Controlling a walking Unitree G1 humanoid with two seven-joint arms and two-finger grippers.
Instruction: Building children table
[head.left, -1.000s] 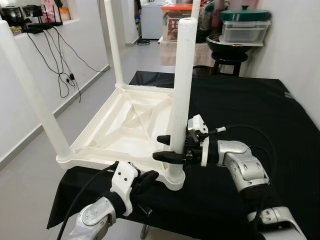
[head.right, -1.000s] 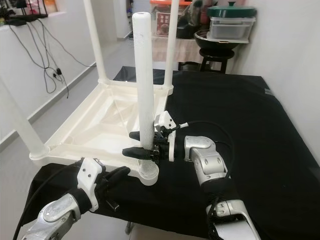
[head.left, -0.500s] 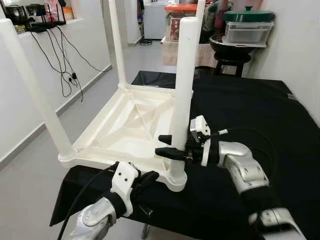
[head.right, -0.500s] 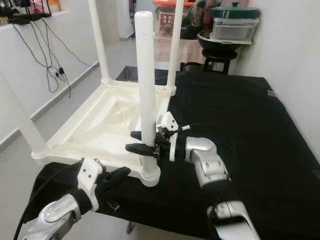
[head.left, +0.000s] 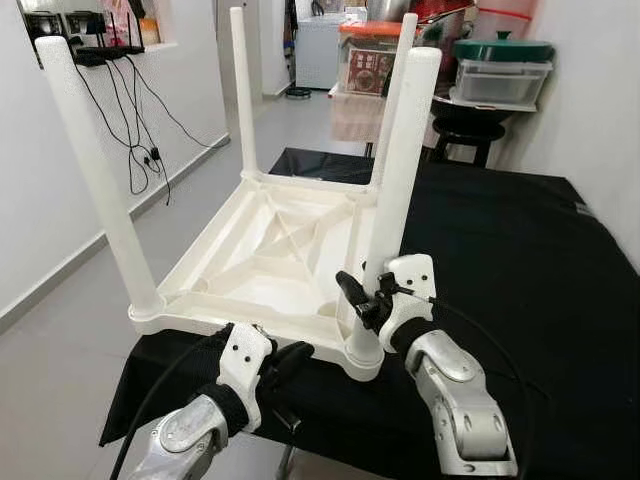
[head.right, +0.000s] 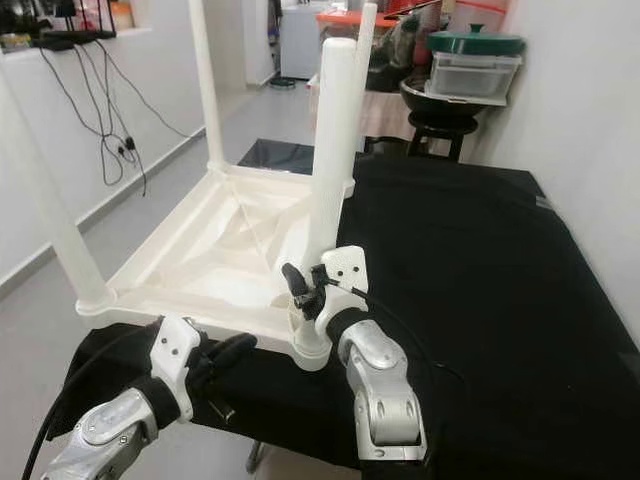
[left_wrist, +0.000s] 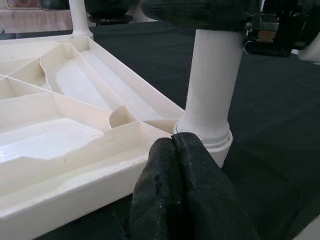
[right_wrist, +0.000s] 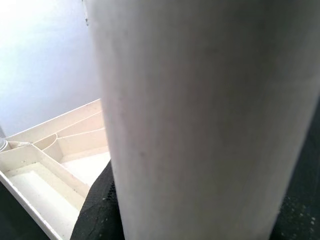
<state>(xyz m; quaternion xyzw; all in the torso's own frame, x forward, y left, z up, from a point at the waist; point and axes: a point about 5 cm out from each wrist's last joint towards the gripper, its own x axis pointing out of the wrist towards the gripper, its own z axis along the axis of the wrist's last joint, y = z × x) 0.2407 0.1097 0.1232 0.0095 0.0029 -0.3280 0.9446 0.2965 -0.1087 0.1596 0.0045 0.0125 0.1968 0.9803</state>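
A white plastic children's table (head.left: 215, 300) lies upside down on a black-covered worktop (head.left: 520, 260), with its legs pointing up. My right gripper (head.left: 368, 296) is shut on the near right leg (head.left: 395, 180) just above its socket. One black finger (head.left: 350, 290) shows left of the leg; the other is hidden behind it. In the right wrist view the leg (right_wrist: 200, 115) stands very close, with a finger (right_wrist: 97, 210) beside it. My left gripper (head.left: 290, 355) is shut, its tips (left_wrist: 173, 142) against the tabletop's near rim, next to that socket (left_wrist: 205, 132).
The upturned table overhangs the worktop's left edge, above grey floor (head.left: 60, 350). Cables (head.left: 130, 150) hang down the left wall. Behind the worktop a dark stool (head.left: 470, 110) carries a bowl and a green-lidded box (head.left: 500, 65). Black cloth lies bare on the right.
The camera has shifted. My right arm swung from the right of the leg round to its near side, and the wrist turned while staying on the leg. The left gripper kept its place.
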